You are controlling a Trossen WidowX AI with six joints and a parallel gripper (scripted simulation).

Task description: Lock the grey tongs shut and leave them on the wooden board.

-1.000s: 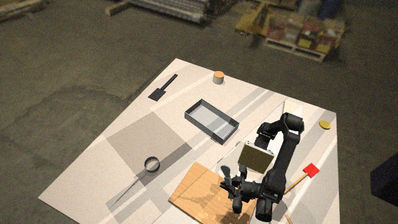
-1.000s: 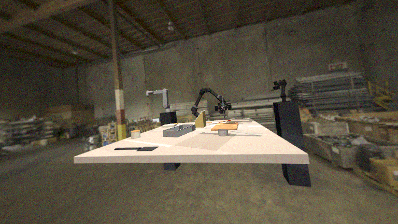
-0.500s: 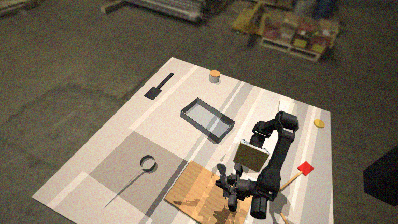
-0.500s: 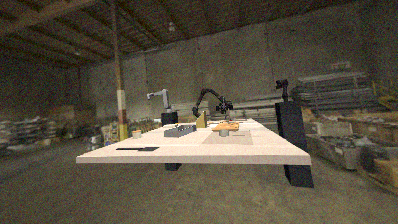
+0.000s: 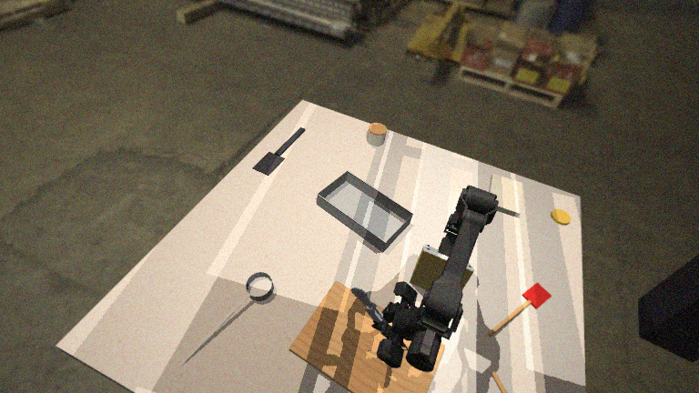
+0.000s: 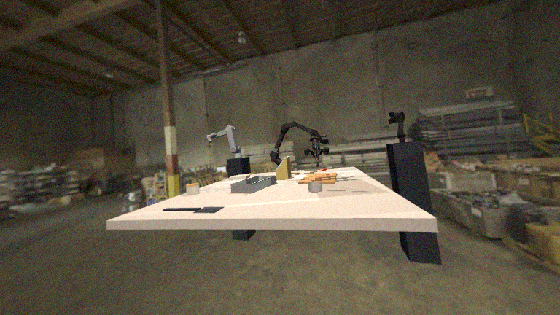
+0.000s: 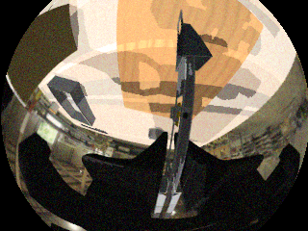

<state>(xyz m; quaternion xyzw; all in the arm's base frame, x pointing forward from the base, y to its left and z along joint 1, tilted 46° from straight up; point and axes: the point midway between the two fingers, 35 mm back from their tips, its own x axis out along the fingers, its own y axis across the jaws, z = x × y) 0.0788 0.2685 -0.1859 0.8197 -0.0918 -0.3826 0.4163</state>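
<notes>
My gripper (image 5: 382,323) (image 6: 316,157) (image 7: 170,135) points sideways above the wooden board (image 5: 319,327) (image 6: 316,179) (image 7: 137,60) and is shut on the grey tongs (image 5: 364,300) (image 7: 188,89). The tongs' two arms look close together in the wrist view, and their wide dark end reaches out beyond the fingers over the board. They look off the board, tilted. Whether the lock inside the hinge holds cannot be told. The grey roasting tin (image 5: 355,228) (image 6: 243,187) (image 7: 70,98) stands apart from the board, with no tongs across it.
An upright olive block (image 5: 427,268) (image 6: 284,170) (image 7: 43,50) stands between the board and the arm's base. A ring-headed tool (image 5: 247,288) lies left of the board. A red-headed tool (image 5: 536,295) lies right. A black spatula (image 5: 268,163) (image 6: 208,209) and a can (image 5: 377,135) (image 6: 192,189) are farther off.
</notes>
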